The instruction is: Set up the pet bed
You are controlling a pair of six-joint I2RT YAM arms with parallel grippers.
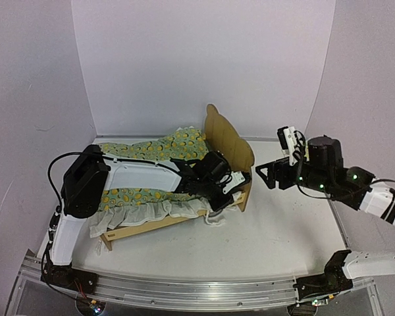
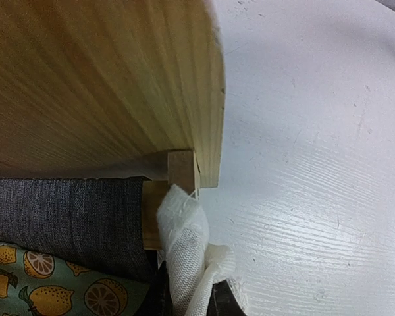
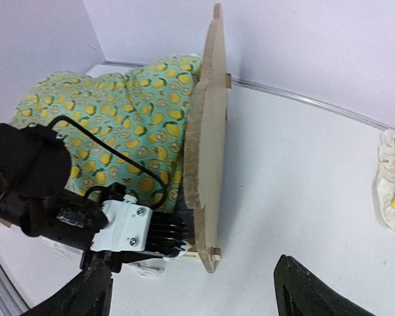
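One blanket [image 2: 183, 230] corner wants spreading: left hand [image 2: 189, 299] pinches its frill, right hand [image 3: 197, 293] gapes empty; next, tug it across the bed [image 2: 105, 85].

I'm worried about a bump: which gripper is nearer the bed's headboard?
Left. The left gripper sits at the headboard's near bottom corner, fingers pinching the blanket's white ruffle. The right gripper hovers open to the headboard's right, clear of it.

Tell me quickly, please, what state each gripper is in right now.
Left gripper: closed on the blanket's white ruffle.
Right gripper: open, holding nothing.
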